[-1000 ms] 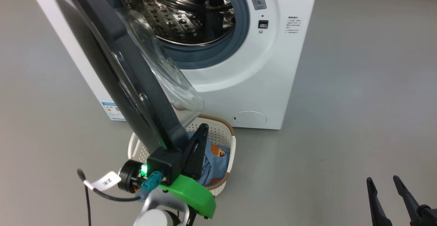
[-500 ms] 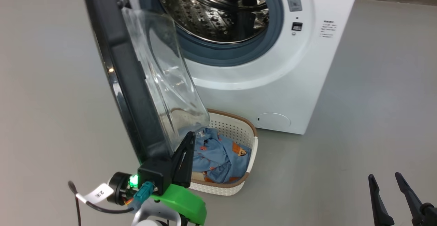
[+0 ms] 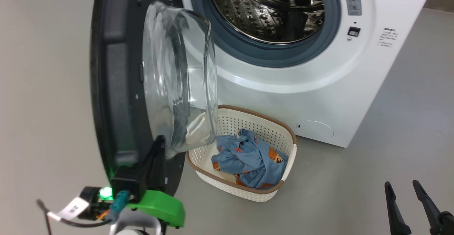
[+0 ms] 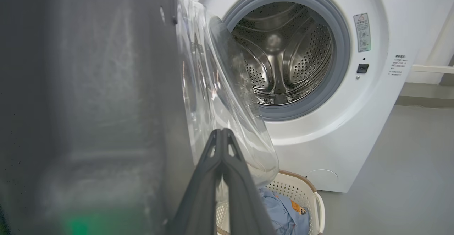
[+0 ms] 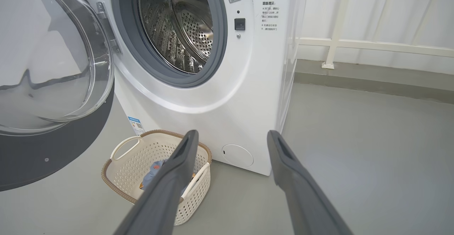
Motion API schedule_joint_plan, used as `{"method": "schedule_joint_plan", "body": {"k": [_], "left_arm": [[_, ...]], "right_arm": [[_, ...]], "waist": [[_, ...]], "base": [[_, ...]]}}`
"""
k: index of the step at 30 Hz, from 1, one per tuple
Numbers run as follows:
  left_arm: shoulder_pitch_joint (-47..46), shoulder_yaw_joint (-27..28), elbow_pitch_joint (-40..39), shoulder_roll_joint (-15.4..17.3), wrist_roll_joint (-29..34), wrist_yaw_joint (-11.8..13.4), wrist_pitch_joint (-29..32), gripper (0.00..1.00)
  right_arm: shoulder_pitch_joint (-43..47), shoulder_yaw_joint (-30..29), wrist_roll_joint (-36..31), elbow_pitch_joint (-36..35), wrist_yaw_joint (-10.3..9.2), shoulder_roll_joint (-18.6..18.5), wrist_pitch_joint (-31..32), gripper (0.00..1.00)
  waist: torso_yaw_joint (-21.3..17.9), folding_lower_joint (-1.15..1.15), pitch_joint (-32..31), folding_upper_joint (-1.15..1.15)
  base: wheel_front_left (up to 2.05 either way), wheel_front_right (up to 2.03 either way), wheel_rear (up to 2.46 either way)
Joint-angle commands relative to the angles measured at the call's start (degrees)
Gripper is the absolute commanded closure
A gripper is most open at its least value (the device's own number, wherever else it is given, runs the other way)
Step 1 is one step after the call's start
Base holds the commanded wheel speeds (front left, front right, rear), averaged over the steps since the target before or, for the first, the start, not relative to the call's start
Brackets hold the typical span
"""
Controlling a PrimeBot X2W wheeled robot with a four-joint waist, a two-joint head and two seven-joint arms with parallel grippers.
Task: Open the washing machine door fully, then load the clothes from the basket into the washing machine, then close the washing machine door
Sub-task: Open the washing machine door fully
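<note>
The white washing machine (image 3: 305,86) stands with its steel drum (image 3: 269,11) exposed. The washing machine door (image 3: 117,86), black with a bulging glass porthole (image 3: 177,78), hangs swung out to the left. My left gripper (image 3: 160,139) is shut with nothing between its fingers (image 4: 221,135), and it rests against the door's inner face beside the glass (image 4: 220,96). The cream basket (image 3: 255,113) sits on the floor in front of the machine, with the blue printed clothes (image 3: 248,157) inside it. At the lower right my right gripper (image 3: 401,183) is open and empty, well away from the basket (image 5: 120,171).
Grey floor surrounds the machine, with free room to its right (image 3: 390,139). A white railing (image 5: 354,45) and a wall run behind the machine's right side. A cable with a white tag (image 3: 69,208) hangs from my left wrist.
The door has swung further out to the left, with my shut left gripper moving along against it. The basket and clothes are now uncovered. The head camera has also shifted. The right gripper has moved a little way level.
</note>
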Motion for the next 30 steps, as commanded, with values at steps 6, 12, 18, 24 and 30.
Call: {"method": "schedule_joint_plan", "body": {"k": [6,12,18,24,30], "left_arm": [[0.0,6.7,-1.1,4.0,-0.7,2.7,-1.7,1.00],[0.1,11.2,0.7,6.6,-2.1,3.8,-3.0,1.00],[-1.1,15.6,4.6,9.1,-4.1,3.6,-4.7,1.00],[-3.3,19.7,8.8,11.5,-6.0,3.0,-6.9,1.00],[-6.2,22.8,13.2,13.8,-8.3,0.7,-9.2,1.00]], "right_arm": [[-1.2,0.9,-0.7,-1.5,0.17,-1.1,-0.7,0.00],[-1.3,0.9,-0.5,-1.6,0.17,-1.3,-0.7,0.00],[-1.9,0.8,-0.3,-1.5,0.17,-1.7,-0.7,0.00],[-2.4,0.4,-0.1,-1.8,0.17,-2.2,-0.7,0.00],[-2.9,0.3,-0.2,-2.5,0.17,-2.7,-0.7,0.00]], "waist": [[1.6,0.00,0.6,0.00],[1.6,0.00,1.1,0.00],[1.1,0.00,2.3,0.00],[0.7,0.00,3.8,0.00],[0.6,0.00,5.8,0.00]], "base": [[0.00,0.00,0.00],[0.00,0.00,0.00],[0.00,0.00,0.00],[0.00,0.00,0.00],[0.00,0.00,0.00]]}}
